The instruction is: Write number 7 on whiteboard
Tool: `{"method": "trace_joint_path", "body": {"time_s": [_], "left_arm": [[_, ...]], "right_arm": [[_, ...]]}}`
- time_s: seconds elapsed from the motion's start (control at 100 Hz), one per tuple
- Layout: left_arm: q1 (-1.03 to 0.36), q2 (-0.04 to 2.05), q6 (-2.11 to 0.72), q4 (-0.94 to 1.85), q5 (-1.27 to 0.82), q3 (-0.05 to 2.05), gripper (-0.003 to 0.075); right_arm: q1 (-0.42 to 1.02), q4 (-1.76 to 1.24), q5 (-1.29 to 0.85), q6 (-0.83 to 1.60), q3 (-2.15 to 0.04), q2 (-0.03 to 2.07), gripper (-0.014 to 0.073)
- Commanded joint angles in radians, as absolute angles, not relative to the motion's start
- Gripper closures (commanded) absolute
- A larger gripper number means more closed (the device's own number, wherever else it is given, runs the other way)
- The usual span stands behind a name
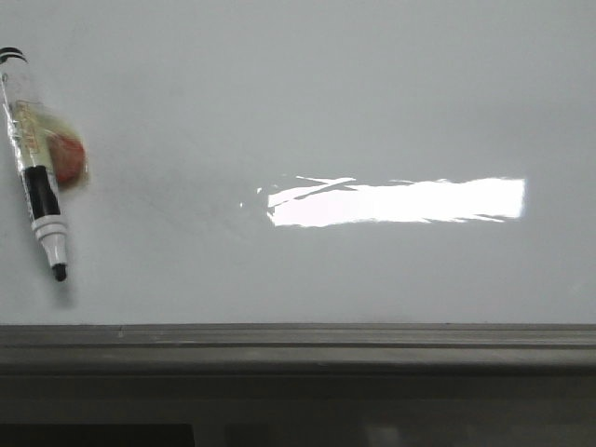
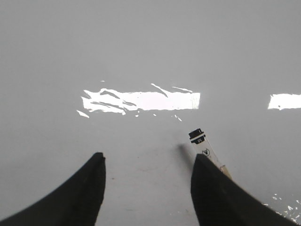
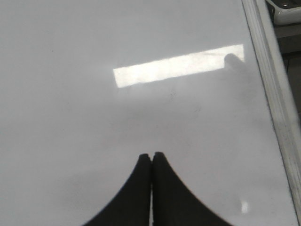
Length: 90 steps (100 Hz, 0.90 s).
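The whiteboard [image 1: 326,93] fills the front view, pale and glossy; the number 7 is out of view. A marker [image 1: 37,177] with a clear barrel and a bare black tip lies on the board at the far left, tip towards the near edge. In the left wrist view my left gripper [image 2: 148,157] hangs open over the bare whiteboard [image 2: 141,47]. The marker [image 2: 203,146] lies just outside one finger, partly hidden by it. My right gripper [image 3: 151,155] is shut with nothing in it, over the whiteboard [image 3: 94,117]. Neither gripper shows in the front view.
A dark grey ledge [image 1: 298,340] runs along the board's near edge. A bright rectangular light reflection [image 1: 400,201] lies on the board. A blurred red and green patch [image 1: 65,158] sits beside the marker. The board's pale frame [image 3: 277,94] shows in the right wrist view.
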<state>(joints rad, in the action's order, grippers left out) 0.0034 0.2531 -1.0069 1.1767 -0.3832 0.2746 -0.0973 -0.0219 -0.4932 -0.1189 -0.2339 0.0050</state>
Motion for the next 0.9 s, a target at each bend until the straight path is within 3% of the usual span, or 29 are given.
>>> {"method": "trace_joint_path", "body": {"time_s": [0.0,0.26,0.59,0.89], "left_arm": [[-0.005,0.267,-0.926,1.102,-0.351,0.333,0.0351],[-0.075,0.267,-0.417,0.608,-0.316,0.387,0.0351],[-0.449,0.29,0.276,-0.066,-0.02,0.34,0.0351],[-0.618,0.414,0.339,-0.089,0.045,0.282,0.0339]], "right_arm": [[-0.102,-0.022,-0.423,-0.11,-0.267,0.026,0.0657],[-0.102,-0.022,-0.423,-0.11,-0.267,0.026,0.0657],[-0.102,-0.022,-0.423,-0.11,-0.267,0.026,0.0657],[-0.102,-0.022,-0.423,-0.11,-0.267,0.026,0.0657]]}}
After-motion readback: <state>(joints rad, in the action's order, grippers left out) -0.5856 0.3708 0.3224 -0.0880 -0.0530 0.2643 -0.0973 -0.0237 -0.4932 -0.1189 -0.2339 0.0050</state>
